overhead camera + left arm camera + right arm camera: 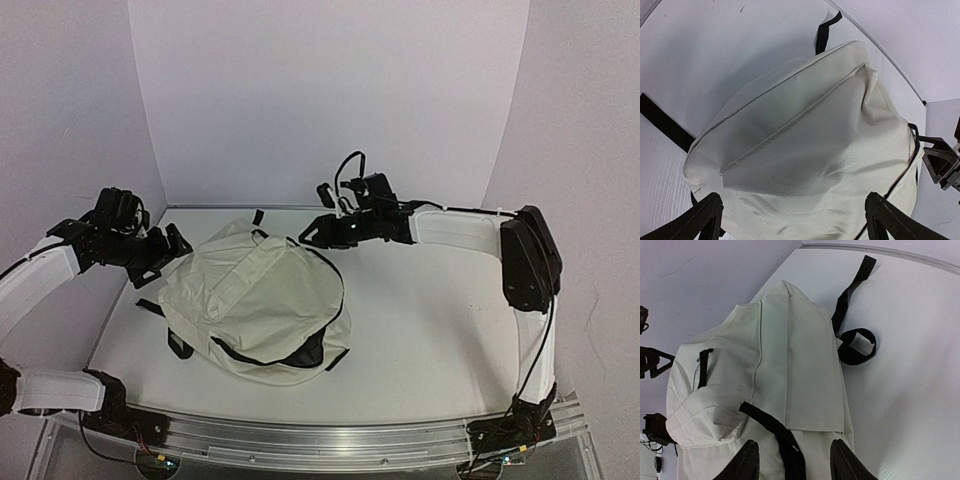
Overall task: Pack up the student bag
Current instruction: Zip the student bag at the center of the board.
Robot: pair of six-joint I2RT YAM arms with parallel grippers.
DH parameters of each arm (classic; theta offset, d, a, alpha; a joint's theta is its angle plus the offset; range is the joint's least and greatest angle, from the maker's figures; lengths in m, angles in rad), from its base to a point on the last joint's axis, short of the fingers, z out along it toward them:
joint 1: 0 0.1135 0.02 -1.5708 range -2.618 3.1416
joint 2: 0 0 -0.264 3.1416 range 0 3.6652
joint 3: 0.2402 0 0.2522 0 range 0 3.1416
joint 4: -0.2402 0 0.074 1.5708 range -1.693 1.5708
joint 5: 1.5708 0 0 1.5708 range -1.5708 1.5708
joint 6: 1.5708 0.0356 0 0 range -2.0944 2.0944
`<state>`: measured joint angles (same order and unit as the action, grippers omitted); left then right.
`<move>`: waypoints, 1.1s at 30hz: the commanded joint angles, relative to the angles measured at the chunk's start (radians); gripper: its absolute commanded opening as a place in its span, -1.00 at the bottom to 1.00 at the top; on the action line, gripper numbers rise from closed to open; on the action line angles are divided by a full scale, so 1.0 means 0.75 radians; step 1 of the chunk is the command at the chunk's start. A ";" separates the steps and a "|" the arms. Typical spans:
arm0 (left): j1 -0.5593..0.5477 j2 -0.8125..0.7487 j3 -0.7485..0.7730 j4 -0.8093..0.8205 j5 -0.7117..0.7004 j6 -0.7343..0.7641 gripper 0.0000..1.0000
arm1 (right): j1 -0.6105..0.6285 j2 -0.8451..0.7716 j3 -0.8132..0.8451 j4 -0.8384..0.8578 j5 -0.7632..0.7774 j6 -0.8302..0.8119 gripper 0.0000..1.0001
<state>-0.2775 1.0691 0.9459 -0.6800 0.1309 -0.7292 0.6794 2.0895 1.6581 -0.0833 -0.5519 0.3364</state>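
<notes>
On the left-centre of the white tabletop point(430, 310) lies the student bag point(255, 295), a slumped cream mound. Its long axis runs from the far left toward the near right. The zip mouth point(300, 352) gapes a little at the near-right edge, where a sliver of black lining shows.

Both arms reach the bag's far half from opposite sides. The right arm's fingers point(747, 462) stand partly apart over the far edge and straddle a black webbing strap point(780, 432), which crosses the gap between them at a slant. From the wrist view they do not appear to pinch it yet. The strap sits right between the fingers, so the right arm looks better placed for the next grasp, probably to lift or steady that end.

The left arm's fingers point(700, 220) are spread wide above the cream panel at the bag's far-left corner. One finger sits on each side of a stitched seam, and neither holds anything.

Beyond the right fingers, a black strap loop point(856, 346) and a loose strap tail point(850, 290) lie flat on the bare surface, clear of the grasp. The right half of the tabletop offers open room for dragging or turning the bag. The left wall point(60, 120) stands close behind the left arm, and the back wall point(330, 100) is near the right wrist, so movement toward the far left looks cramped.
</notes>
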 commanded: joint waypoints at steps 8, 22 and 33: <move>0.007 0.049 0.081 0.037 0.032 0.043 0.99 | 0.047 0.187 0.252 0.019 -0.164 -0.042 -0.15; 0.005 0.280 0.379 0.046 0.095 0.266 0.99 | 0.052 0.106 0.156 0.173 -0.003 0.017 -0.95; -0.313 0.745 0.789 0.103 0.062 0.586 0.98 | 0.051 -0.163 -0.159 0.390 0.254 0.114 -1.00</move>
<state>-0.4255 1.5356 1.4281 -0.6220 0.1880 -0.4225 0.7124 2.0864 1.5849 0.0958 -0.4524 0.3940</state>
